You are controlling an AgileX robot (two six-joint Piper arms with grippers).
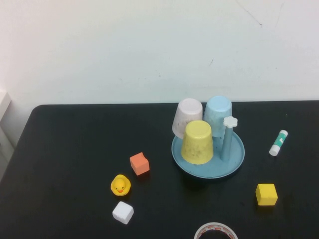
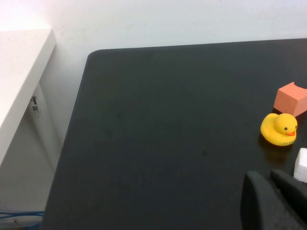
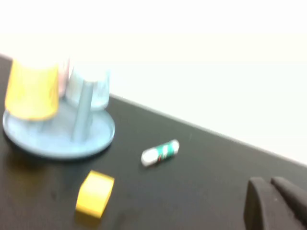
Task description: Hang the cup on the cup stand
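Note:
The yellow cup (image 1: 197, 142) hangs upside down on the blue cup stand (image 1: 234, 162), at its front left. A pinkish-white cup (image 1: 187, 117) and a light blue cup (image 1: 218, 115) hang inverted behind it. One bare blue peg with a white flower knob (image 1: 230, 122) stands at the right. The right wrist view shows the yellow cup (image 3: 31, 90) and the stand (image 3: 96, 139) at its left. My left gripper (image 2: 269, 178) is shut and empty, held well above the table's height, out of the high view. My right gripper (image 3: 271, 184) is shut and empty, off to the stand's right. Neither arm shows in the high view.
An orange cube (image 1: 139, 164), a yellow rubber duck (image 1: 120, 185) and a white cube (image 1: 122, 212) lie left of the stand. A yellow cube (image 1: 266, 194) and a green-white glue stick (image 1: 278, 142) lie to the right. A tape roll (image 1: 215, 231) sits at the front edge.

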